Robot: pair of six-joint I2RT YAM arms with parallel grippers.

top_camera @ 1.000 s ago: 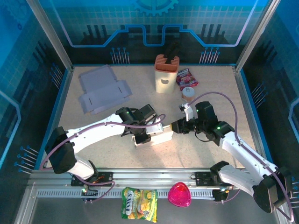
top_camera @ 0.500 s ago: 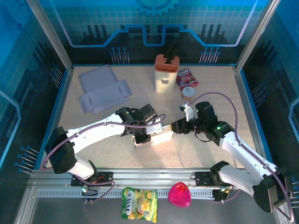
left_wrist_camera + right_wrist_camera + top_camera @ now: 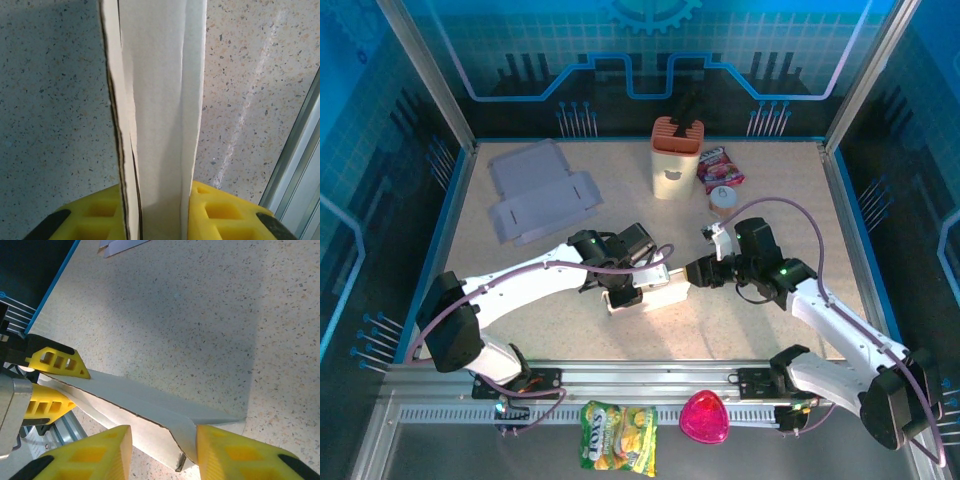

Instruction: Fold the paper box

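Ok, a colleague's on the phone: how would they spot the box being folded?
On the speckled table, look just in front of centre. The paper box sits between the left claw, which pinches it, and the right claw. Unlike the flat cardboard sheet at the far left, it is folded up.

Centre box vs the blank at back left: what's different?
Box is partly folded up; blank lies flat, unfolded. Box is pinched in the left fingers; blank is untouched. Both are pale card.
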